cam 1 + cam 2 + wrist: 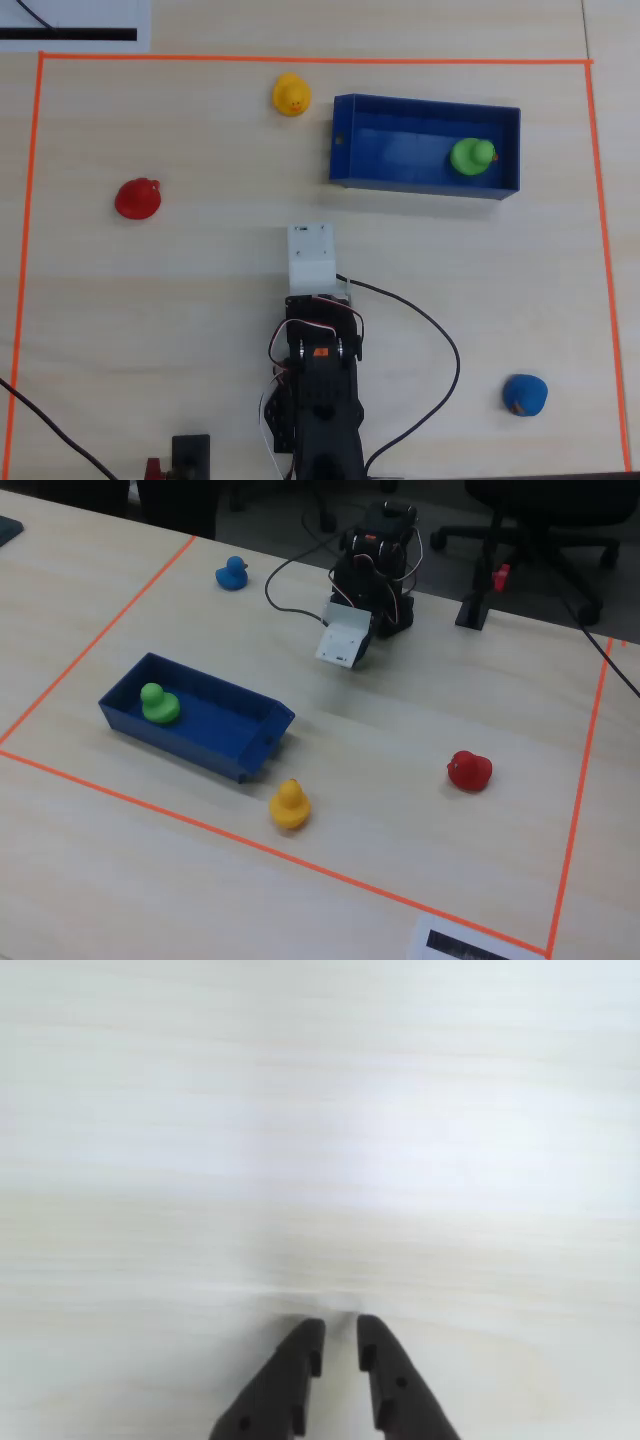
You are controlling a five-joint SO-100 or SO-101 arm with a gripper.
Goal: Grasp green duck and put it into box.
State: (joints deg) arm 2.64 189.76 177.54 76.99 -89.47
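Down at the wrist view, the gripper (pixel 340 1332) comes in from the bottom edge, its two dark fingers (pixel 290 1380) standing only a narrow slit apart. Nothing sits between them, and nothing but pale bare table (pixel 320 1140) lies ahead of the tips. Whether the tips actually touch the wood cannot be told from here.

Up to the overhead view: the arm (pixel 320 380) is folded back low at the six o'clock side of the taped area, with its white wrist block (pixel 311 258) pointing toward twelve o'clock. The gripper's tips are hidden under that block in this view.

The green duck (pixel 471 157) sits inside the box (pixel 345 150), at the box's right end in this view, just beside the right wall. From the wrist block that puts the duck out at about two o'clock and well apart from the arm. The fixed view agrees: the green duck (pixel 158 703) rests on the floor of the blue box (pixel 250 742), at the end farther from the yellow duck (pixel 290 804).

The other ducks lie scattered. In the overhead view the yellow duck (pixel 291 95) is just outside the box's left wall at about ten o'clock from it, the red duck (pixel 137 198) is far out at nine o'clock, and the blue duck (pixel 524 394) is down at four o'clock. Orange tape (pixel 300 59) frames the whole area.
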